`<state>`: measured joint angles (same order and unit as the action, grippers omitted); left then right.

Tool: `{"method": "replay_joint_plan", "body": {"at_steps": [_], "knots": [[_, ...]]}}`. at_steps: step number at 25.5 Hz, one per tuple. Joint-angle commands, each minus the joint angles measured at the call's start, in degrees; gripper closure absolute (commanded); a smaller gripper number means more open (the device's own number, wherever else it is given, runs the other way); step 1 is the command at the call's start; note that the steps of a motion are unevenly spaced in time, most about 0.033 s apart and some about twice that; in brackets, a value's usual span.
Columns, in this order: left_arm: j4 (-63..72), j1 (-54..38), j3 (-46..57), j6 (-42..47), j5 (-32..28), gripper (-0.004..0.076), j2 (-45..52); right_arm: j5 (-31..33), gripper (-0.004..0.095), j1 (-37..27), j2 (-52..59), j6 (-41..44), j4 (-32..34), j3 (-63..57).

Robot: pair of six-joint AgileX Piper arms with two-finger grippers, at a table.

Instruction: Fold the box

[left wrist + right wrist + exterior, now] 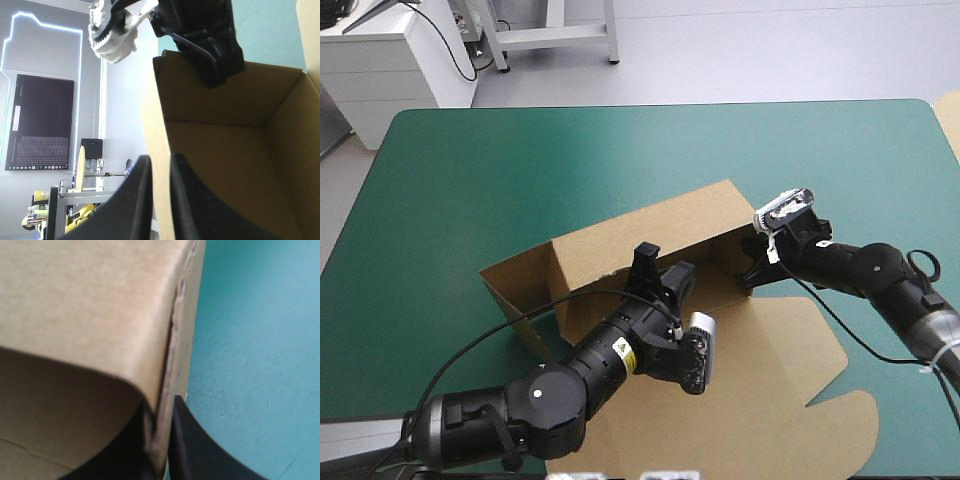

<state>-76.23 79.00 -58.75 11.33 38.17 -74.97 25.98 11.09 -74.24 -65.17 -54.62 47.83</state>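
1. The left hand [160, 161] is closing on a raised wall of the brown box [650, 225], with the board not yet pinched tight in its grip.
2. The right hand [161, 412] is clamped on the box. It grips a wall's edge at a corner, ahead of the left hand across the box's hollow.
3. The box stands half formed around both hands, walls up, its lid sheet flat on the teal-green table [470, 180] beside them.

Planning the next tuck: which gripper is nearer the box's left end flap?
Left. The left gripper is closing on the box midway along, closer to that flap; the right gripper pinches the box's opposite end.
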Motion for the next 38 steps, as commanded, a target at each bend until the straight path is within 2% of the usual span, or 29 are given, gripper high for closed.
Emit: {"method": "replay_joint_plan", "body": {"at_steps": [1,5,8,11,15,19,25,28,29,32,38], "knots": [[-1.1,0.4,-4.6,-0.7,1.8,0.0704,1.8,-0.8,0.0928,0.1,1.6,-0.3,-1.8,1.7],[6.5,-0.8,-10.8,-6.4,5.5,0.0704,1.8,-0.8,0.0927,0.1,1.6,-0.3,-1.8,1.7],[23.1,-4.9,-16.9,-17.5,5.8,0.0704,1.8,-0.8,0.0927,0.1,1.6,-0.3,-1.7,1.7],[43.3,-12.2,-23.7,-31.7,8.1,0.0704,1.8,-0.7,0.0927,0.1,1.6,-0.3,-1.7,1.7],[64.6,-25.8,-31.5,-43.6,17.4,0.0704,1.8,-0.6,0.0927,0.1,1.6,-0.3,-1.6,1.7],[74.9,-41.1,-34.2,-45.7,25.7,0.0705,1.8,-0.6,0.0927,0.1,1.6,-0.3,-1.6,1.7],[90.2,-63.4,-34.1,-43.7,28.8,0.0707,1.8,-0.6,0.0927,0.0,1.8,0.2,-0.3,2.1],[94.3,-71.1,-34.1,-42.8,28.7,0.0709,1.8,-0.4,0.0927,0.0,2.1,3.9,4.4,3.2],[95.2,-75.6,-34.1,-40.6,28.4,0.0709,1.8,0.2,0.0927,0.0,2.4,7.4,8.3,4.3],[94.5,-80.9,-34.1,-38.8,28.4,0.0712,1.8,1.4,0.0927,0.0,3.0,14.7,15.1,6.7],[95.0,-83.5,-34.1,-38.8,30.0,0.0712,1.8,10.9,0.0927,0.0,3.0,43.0,34.9,17.0]]}}
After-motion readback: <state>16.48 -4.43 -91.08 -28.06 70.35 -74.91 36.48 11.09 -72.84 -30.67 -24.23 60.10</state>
